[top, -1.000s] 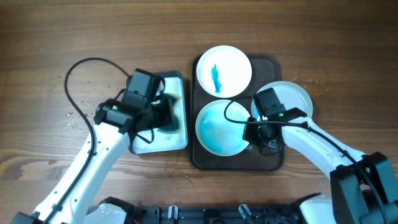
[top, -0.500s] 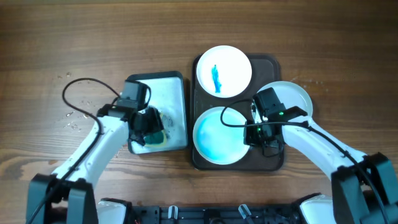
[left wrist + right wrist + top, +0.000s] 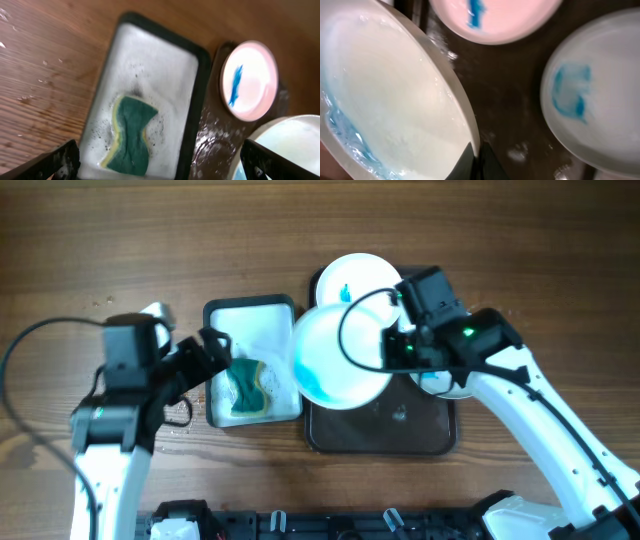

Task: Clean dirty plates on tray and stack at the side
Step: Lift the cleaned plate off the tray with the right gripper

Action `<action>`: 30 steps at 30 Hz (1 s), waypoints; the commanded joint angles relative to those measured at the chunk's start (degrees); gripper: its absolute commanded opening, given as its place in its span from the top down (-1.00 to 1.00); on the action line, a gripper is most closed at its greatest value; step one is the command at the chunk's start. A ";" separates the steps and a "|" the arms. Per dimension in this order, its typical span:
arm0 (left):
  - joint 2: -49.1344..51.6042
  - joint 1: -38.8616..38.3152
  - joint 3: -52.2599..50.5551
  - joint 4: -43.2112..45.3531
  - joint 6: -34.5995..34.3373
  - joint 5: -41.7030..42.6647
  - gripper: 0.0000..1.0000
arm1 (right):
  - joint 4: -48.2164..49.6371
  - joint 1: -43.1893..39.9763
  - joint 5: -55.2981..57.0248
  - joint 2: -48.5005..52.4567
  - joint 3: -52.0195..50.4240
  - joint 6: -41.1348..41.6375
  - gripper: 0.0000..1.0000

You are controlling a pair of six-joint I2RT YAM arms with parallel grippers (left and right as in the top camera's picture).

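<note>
The right gripper (image 3: 479, 160) is clamped on the rim of the held plate (image 3: 338, 358). This plate hangs tilted at the centre of the overhead view, over the left edge of the tray (image 3: 380, 430) and the right edge of the basin (image 3: 150, 60), with a blue film pooled along its lower-left inside. At the top of the tray lies the streaked plate (image 3: 360, 272), marked with one blue streak. The third plate (image 3: 595, 95), smudged blue, sits at the tray's right edge, mostly under the right arm. The left gripper (image 3: 159, 150) hovers above the basin with its fingers wide apart and holding nothing. In the basin's lower part, the green sponge (image 3: 131, 132) lies in suds.
</note>
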 commanded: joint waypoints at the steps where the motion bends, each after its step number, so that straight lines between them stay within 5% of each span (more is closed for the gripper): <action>1: -5.79 4.26 1.03 -2.40 0.28 0.94 -1.00 | 5.70 5.40 4.15 -0.33 1.77 -0.66 0.91; 9: -9.25 5.77 1.03 -7.93 0.31 0.04 -1.00 | 20.87 15.69 17.40 8.52 1.77 1.97 0.91; 18: -9.16 5.77 0.94 -9.16 0.31 0.07 -1.00 | 22.97 27.43 50.49 10.97 1.79 1.51 0.92; 30: -9.16 5.77 0.94 -9.16 0.31 0.07 -1.00 | 33.40 38.27 69.75 8.59 1.79 -18.67 0.91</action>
